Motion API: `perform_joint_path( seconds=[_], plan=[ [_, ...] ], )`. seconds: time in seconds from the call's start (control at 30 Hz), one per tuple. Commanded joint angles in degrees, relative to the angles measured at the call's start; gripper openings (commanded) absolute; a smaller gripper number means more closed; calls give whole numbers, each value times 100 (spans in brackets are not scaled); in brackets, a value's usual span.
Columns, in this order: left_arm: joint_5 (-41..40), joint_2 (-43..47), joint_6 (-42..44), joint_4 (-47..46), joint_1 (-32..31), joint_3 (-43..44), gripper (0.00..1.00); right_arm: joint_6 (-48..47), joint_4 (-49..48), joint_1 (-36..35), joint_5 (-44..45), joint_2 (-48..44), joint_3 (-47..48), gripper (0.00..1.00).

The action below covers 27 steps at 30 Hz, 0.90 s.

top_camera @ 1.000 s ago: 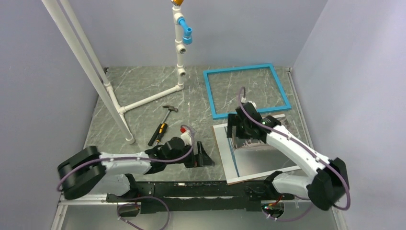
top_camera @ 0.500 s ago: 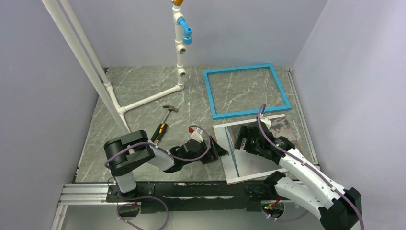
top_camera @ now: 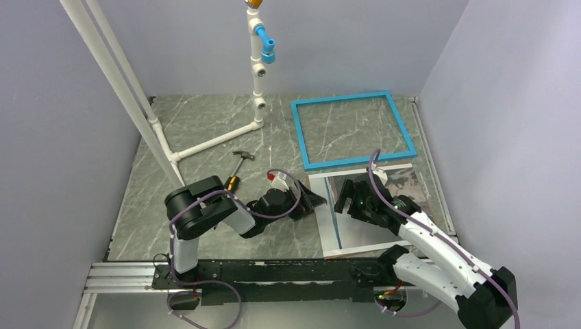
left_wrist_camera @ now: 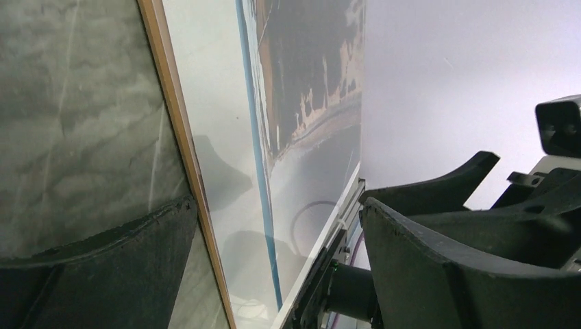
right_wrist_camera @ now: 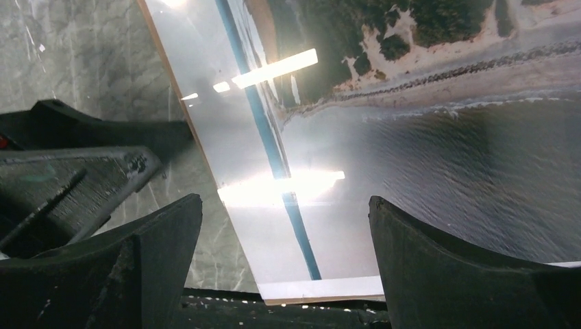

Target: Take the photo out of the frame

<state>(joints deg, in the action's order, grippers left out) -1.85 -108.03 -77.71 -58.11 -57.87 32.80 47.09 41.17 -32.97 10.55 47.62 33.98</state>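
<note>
The frame lies flat at the back right, turquoise side up, with bare table showing through it. The photo, a glossy sheet with a white border and a grey shoreline picture, lies in front of it on a thin brown-edged board. My left gripper is open at the sheet's left edge; in the left wrist view the brown edge runs between the fingers. My right gripper is open just above the photo, its fingers straddling the white border and a blue line.
A hammer lies left of the left gripper. A white pipe stand with a blue joint rises at the back middle, and two long white pipes slant across the left. The side wall stands close to the right.
The left arm folded and its gripper moved right to the sheet's left edge. The right arm drew back, with its gripper low over the sheet. The sheet shifted and straightened.
</note>
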Motion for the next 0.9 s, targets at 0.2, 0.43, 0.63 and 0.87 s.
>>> perform_joint_path(
  seconds=[0.2, 0.43, 0.63, 0.87],
  plan=[
    [427, -170, 370, 19, 442, 218, 95, -237, -469, 16, -612, 580, -128, 91],
    [677, 703, 1114, 1387, 462, 238, 95, -500, -770, 9, -888, 734, -104, 91],
    [1018, 1515, 1161, 1445, 421, -473, 94, -457, -791, 2, -854, 985, -36, 89],
    [946, 1518, 481, 305, -389, -1023, 93, -253, -829, 6, -545, 967, -141, 87]
  ],
)
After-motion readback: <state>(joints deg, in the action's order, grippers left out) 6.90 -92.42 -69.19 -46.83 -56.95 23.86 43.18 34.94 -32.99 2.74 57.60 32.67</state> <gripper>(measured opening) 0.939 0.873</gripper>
